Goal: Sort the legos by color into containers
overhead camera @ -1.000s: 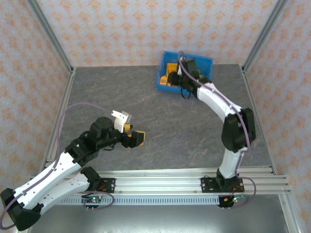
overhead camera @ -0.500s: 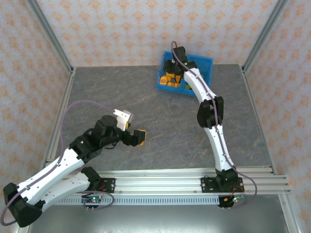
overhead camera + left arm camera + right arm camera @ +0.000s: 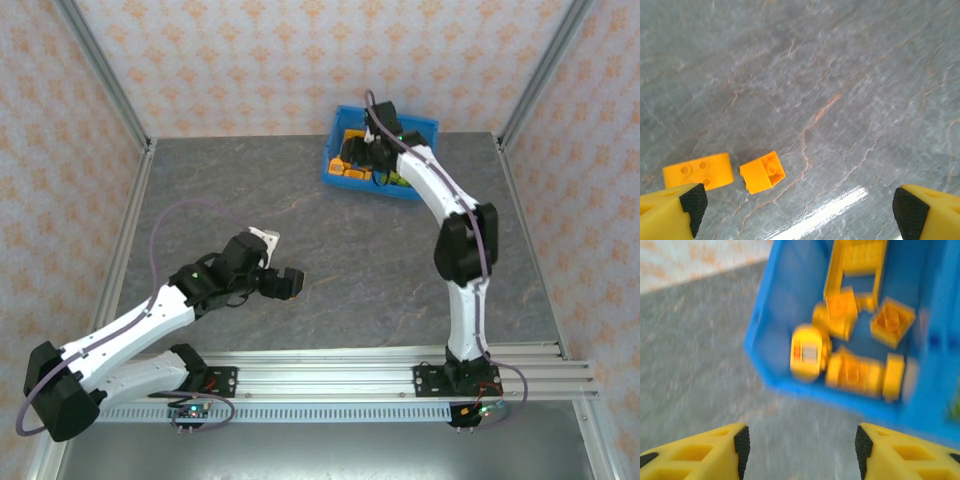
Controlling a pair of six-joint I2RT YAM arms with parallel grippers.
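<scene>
grey marbled table (image 3: 840, 75): left pincer (image 3: 801, 207) spread above two orange legos (image 3: 762, 172), right pincer (image 3: 800, 447) spread near bin (image 3: 765, 340).

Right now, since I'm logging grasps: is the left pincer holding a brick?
No, the left pincer stands open and empty above two orange bricks lying on the table.

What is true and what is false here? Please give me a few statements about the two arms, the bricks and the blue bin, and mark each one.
1. Two orange bricks lie on the grey table below the left tool. True.
2. The left tool is clamped on a brick. False: it is open and holds nothing.
3. The blue bin holds orange pieces. True.
4. The right tool carries a green brick. False: it is open and empty.
5. The bin sits beside the arms' bases. False: it stands at the table's far side.
</scene>
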